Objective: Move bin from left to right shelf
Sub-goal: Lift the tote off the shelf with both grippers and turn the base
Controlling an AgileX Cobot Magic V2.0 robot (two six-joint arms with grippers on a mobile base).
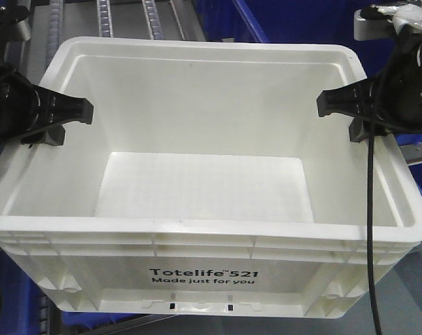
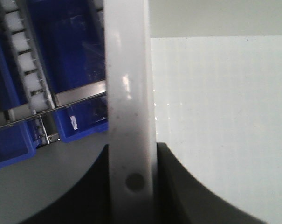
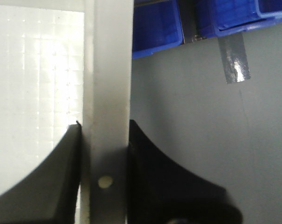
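A metal shelf rack (image 2: 80,95) carried a track of small white rollers (image 2: 26,70), with blue rectangular plastic bins (image 2: 71,56) lying on either side of that track. Below it spread a smooth grey floor (image 3: 192,130), where a short strip of shiny grey tape (image 3: 234,58) was stuck just beside more blue bins. Whether the large white rectangular plastic tote (image 1: 211,279) rested on either could not be told.

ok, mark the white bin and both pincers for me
white bin (image 1: 204,279), front-facing view, front wall at the print.
left pincer (image 1: 74,123), front-facing view, midway between fingertips clamping the bin's left rim.
right pincer (image 1: 337,118), front-facing view, midway between fingertips clamping the bin's right rim.
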